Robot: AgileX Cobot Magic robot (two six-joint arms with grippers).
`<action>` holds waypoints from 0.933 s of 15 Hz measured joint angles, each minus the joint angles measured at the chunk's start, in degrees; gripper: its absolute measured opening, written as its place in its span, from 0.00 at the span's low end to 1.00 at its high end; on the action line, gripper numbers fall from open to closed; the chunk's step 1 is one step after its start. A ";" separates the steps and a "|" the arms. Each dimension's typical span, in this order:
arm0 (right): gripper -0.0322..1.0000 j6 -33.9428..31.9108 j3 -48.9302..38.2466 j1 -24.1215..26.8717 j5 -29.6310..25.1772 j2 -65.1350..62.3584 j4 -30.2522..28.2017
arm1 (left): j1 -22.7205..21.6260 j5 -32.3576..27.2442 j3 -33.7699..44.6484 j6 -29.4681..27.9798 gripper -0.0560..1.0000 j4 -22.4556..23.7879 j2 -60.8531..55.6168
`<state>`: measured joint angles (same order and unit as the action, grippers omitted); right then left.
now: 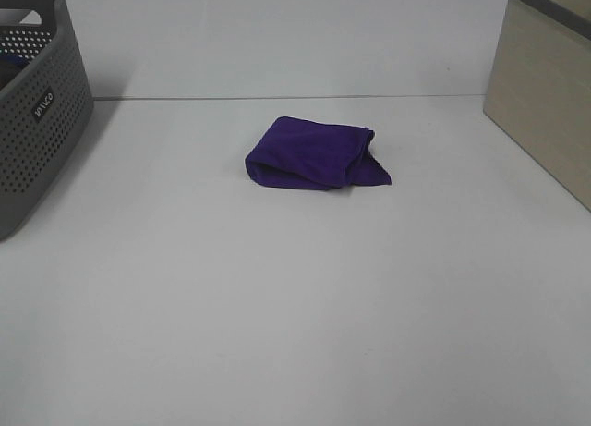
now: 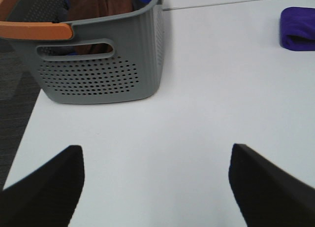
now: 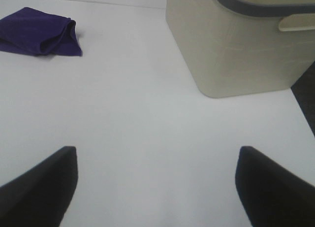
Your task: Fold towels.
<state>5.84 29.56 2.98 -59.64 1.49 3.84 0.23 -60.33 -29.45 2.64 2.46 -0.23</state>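
A deep purple towel [image 1: 317, 153] lies folded into a small bundle on the white table, a little behind the middle. It also shows in the left wrist view [image 2: 298, 28] and in the right wrist view [image 3: 38, 31]. No white tag shows. Neither arm appears in the high view. My left gripper [image 2: 156, 185] is open and empty over bare table, near the grey basket. My right gripper [image 3: 156, 187] is open and empty over bare table, near the beige bin. Both are well away from the towel.
A grey perforated basket [image 1: 37, 103] stands at the left edge, with an orange handle [image 2: 34, 30] and brown cloth inside [image 2: 93, 5]. A beige bin [image 1: 545, 103] stands at the right edge [image 3: 236, 45]. A seam [image 1: 277, 97] crosses the table behind the towel.
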 joint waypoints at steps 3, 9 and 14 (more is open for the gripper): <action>0.85 -1.15 -0.80 0.00 -0.52 -1.78 -0.06 | 0.00 0.06 0.34 1.03 0.76 -2.46 -0.06; 0.84 -1.15 -0.80 -0.06 -0.52 -1.78 -0.06 | 0.00 0.06 0.40 1.20 0.76 -2.46 -0.06; 0.84 -1.95 -0.80 -4.58 -0.52 -1.78 0.17 | 0.00 0.06 0.40 1.20 0.76 -2.81 -0.06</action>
<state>3.90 28.76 -1.60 -60.16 -0.29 4.01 0.23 -60.28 -29.05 3.84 -0.34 -0.29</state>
